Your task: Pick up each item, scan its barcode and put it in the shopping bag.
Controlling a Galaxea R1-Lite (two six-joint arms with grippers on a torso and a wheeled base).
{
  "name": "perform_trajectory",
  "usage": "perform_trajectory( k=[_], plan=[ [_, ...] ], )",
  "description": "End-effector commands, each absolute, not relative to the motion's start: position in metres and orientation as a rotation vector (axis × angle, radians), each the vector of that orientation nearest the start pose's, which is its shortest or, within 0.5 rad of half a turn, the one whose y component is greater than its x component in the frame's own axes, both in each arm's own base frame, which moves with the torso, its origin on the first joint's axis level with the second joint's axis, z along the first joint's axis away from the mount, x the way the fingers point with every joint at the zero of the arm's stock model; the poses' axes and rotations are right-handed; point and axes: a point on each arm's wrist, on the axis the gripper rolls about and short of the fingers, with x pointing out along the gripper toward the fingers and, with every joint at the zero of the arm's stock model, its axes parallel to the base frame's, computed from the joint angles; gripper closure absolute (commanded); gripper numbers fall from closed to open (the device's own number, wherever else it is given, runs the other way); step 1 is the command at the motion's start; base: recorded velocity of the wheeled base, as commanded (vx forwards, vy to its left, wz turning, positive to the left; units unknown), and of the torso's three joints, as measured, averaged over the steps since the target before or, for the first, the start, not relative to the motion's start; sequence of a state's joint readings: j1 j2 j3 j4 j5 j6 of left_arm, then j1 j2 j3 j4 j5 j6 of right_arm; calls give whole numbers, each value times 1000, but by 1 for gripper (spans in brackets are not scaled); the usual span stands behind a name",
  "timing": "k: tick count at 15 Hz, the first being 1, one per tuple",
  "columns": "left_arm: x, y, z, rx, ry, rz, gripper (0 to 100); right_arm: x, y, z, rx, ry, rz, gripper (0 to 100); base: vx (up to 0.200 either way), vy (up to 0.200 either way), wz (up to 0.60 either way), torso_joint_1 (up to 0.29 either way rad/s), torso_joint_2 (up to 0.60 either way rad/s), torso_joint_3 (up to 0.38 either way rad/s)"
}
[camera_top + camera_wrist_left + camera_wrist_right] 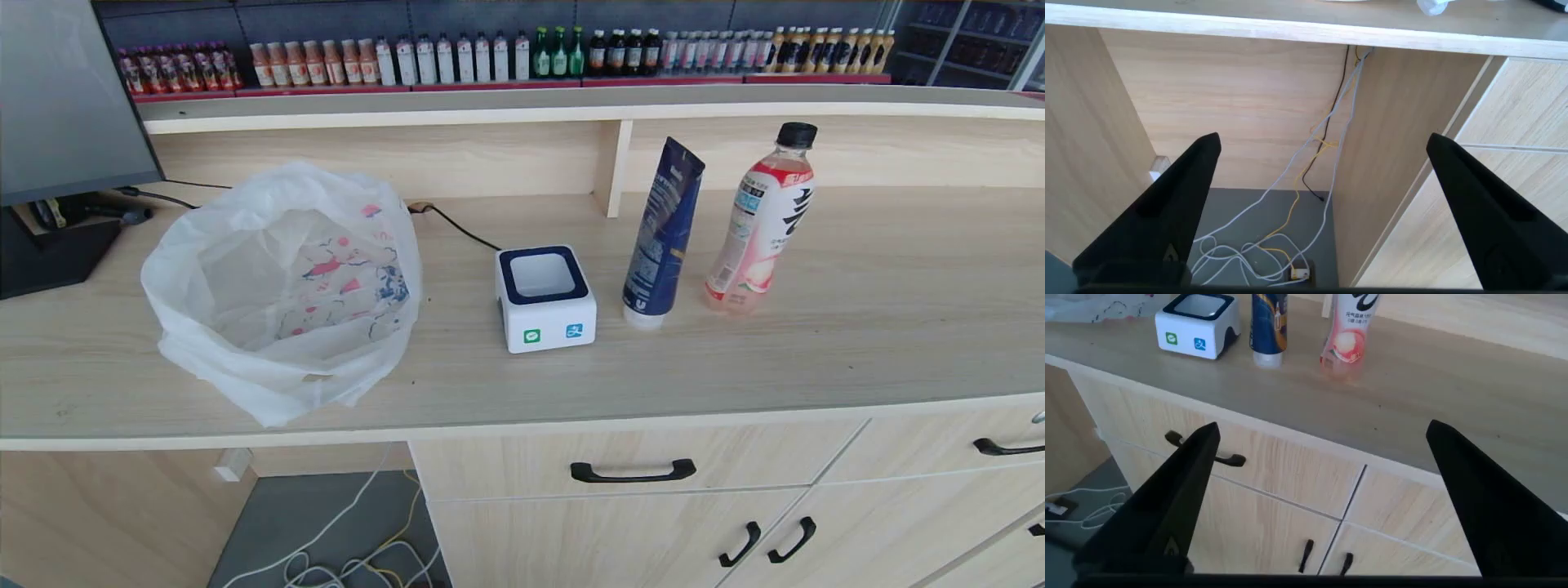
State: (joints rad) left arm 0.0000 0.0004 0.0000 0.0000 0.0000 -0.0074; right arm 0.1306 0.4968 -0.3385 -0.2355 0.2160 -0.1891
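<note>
Pale wood counter (898, 310) at a shop checkout, carrying one white plastic shopping bag (282, 294) at left, one white scanner (544, 298) in the middle and two items to its right: one dark blue tube (663, 233) and one pink drinks bottle (761, 220). Both upright, long axes near vertical: tube on its white cap with crimped end up, near the scanner; bottle with black cap up, near the tube but apart. Bag mouth gaping upward, lower folds close to the near edge. Scanner window (dark-rimmed) facing up. Wide bare wood right of the bottle; raised back ledge (490, 114) and a divider post (612, 167) just behind the tube. Two grippers low, below the counter top: left gripper (1323, 139) with fingers spread wide, before a recess (1233, 122) strewn with cables (1282, 245); right gripper (1323, 427) likewise spread, holding nothing, facing the drawer fronts (1266, 506).
</note>
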Motion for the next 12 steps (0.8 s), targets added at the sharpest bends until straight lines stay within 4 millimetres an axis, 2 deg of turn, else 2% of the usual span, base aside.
perform_trajectory(
  k=[1, 6, 12],
  plan=[
    [-23, 0, 75, -8, 0, 0, 0, 60, 21, 202, -223, -40, 470, 0, 0, 0, 0, 0, 0, 0],
    [-23, 0, 75, -8, 0, 0, 0, 105, 55, 216, -254, -52, 654, 0, 0, 0, 0, 0, 0, 0],
    [-23, 0, 75, -8, 0, -2, 0, 127, 78, 213, -269, 11, 735, 0, 0, 0, 0, 0, 0, 0]
  ],
)
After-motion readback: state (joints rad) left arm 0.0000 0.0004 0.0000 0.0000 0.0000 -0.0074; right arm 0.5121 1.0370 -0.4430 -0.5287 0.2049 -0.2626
